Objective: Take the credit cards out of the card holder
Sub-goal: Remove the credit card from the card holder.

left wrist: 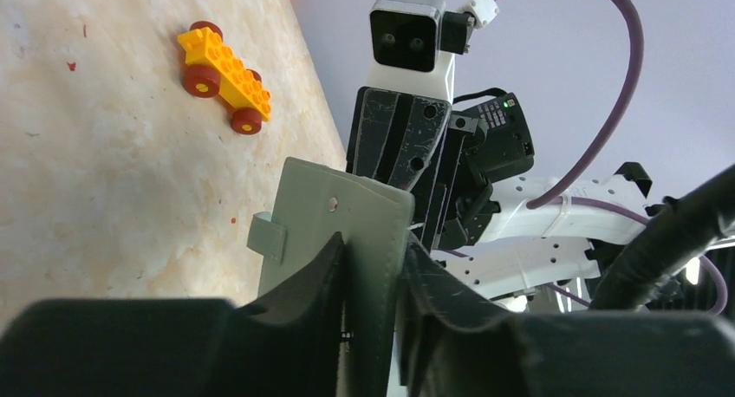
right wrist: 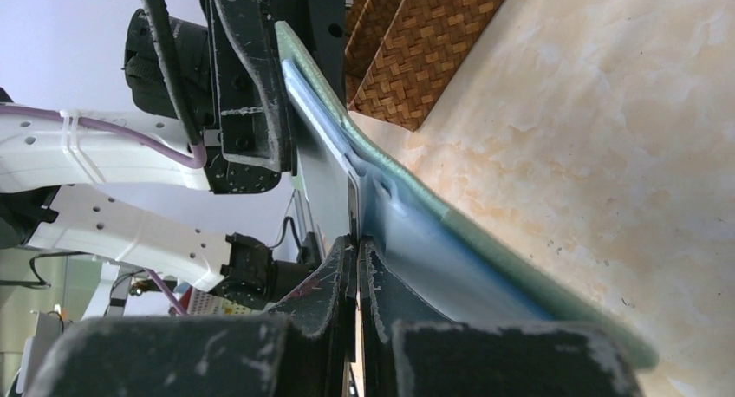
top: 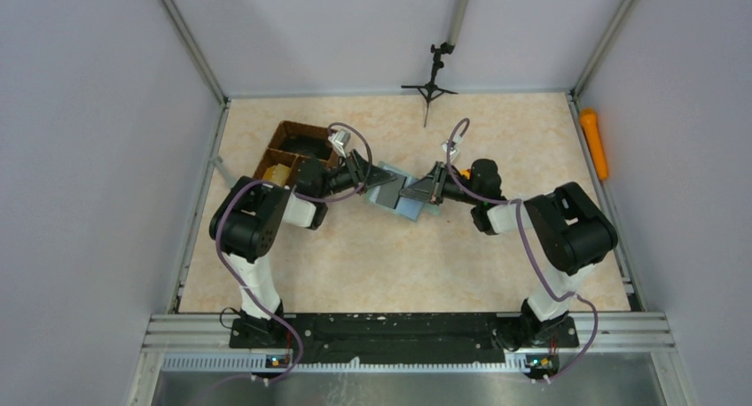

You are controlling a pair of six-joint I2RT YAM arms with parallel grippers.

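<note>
The grey-green card holder (top: 396,196) hangs open above the table between both arms. In the left wrist view one flap of the card holder (left wrist: 347,206) stands upright with my left gripper (left wrist: 374,241) closing on it, a finger on each face. In the right wrist view the holder's blue-grey inside (right wrist: 425,250) faces me. My right gripper (right wrist: 357,241) is pinched shut on the thin edge of a credit card (right wrist: 329,198) that rises out of a pocket. From above, my left gripper (top: 368,177) and right gripper (top: 424,191) face each other across the holder.
A brown wicker tray (top: 293,144) stands behind the left arm, with a yellow block (top: 277,172) in its near compartment. A yellow-orange toy block on wheels (left wrist: 224,76) lies on the table. A small tripod (top: 432,85) stands at the back, an orange object (top: 594,144) by the right wall.
</note>
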